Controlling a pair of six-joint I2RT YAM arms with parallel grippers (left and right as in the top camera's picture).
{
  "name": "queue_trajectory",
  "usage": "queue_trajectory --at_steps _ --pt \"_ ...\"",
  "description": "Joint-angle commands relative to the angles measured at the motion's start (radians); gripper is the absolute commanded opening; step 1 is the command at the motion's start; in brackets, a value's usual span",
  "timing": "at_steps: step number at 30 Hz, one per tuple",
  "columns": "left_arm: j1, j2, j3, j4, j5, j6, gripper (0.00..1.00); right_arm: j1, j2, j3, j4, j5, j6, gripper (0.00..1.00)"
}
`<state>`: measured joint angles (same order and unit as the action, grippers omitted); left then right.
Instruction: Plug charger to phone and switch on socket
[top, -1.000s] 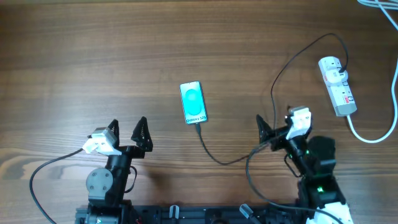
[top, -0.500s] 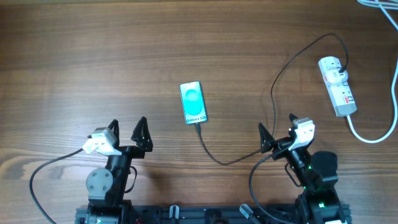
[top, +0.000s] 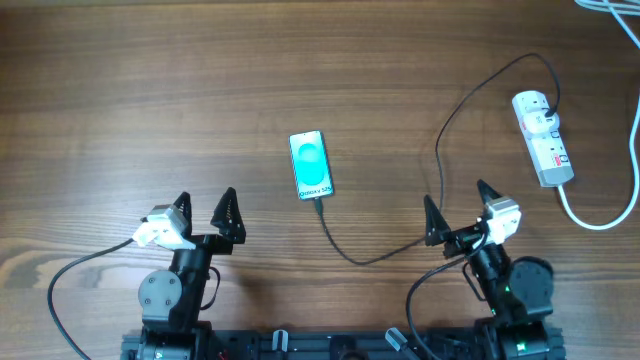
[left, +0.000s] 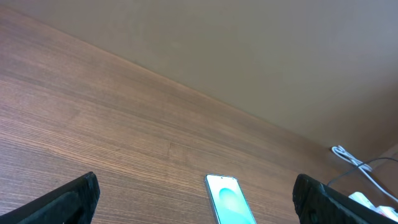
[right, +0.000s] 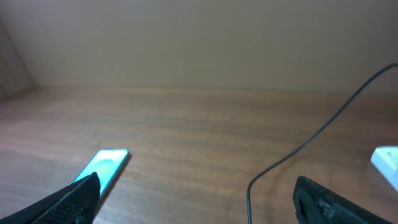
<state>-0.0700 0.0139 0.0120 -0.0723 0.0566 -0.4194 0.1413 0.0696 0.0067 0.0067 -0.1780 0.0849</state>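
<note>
Right gripper (top: 457, 198) is spread wide, holding nothing, near the front edge. Charger (top: 437, 160) seems plugged into the phone (top: 311, 166); reach the socket (top: 543, 138) by the right edge and press its switch squarely.

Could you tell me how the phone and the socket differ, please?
The phone lies mid-table, its screen lit cyan; the socket lies near the right edge, white. The phone is flat and shorter; the socket is longer and bulkier. The black charger reaches both.
</note>
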Motion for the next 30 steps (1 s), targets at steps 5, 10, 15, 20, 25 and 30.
queue_trajectory --at_steps 5,10,15,20,25,30 --pt "0.006 -0.008 -0.006 -0.003 -0.01 0.023 1.0 0.003 -0.066 -0.002 0.003 0.02 -0.032 1.0" --pt "0.006 -0.008 -0.006 -0.003 -0.01 0.023 1.0 -0.006 -0.066 -0.002 0.004 0.02 -0.032 1.0" --pt "0.006 -0.008 -0.006 -0.003 -0.01 0.023 1.0 -0.033 -0.066 -0.002 0.004 0.02 -0.032 1.0" --pt "0.006 -0.008 -0.006 -0.003 -0.01 0.023 1.0 -0.044 -0.066 -0.002 0.004 0.02 -0.032 1.0" --pt "0.006 -0.008 -0.006 -0.003 -0.01 0.023 1.0 -0.044 -0.066 -0.002 0.003 0.02 -0.032 1.0" --pt "0.006 -0.008 -0.006 -0.003 -0.01 0.023 1.0 -0.044 -0.066 -0.002 0.004 0.02 -0.032 1.0"
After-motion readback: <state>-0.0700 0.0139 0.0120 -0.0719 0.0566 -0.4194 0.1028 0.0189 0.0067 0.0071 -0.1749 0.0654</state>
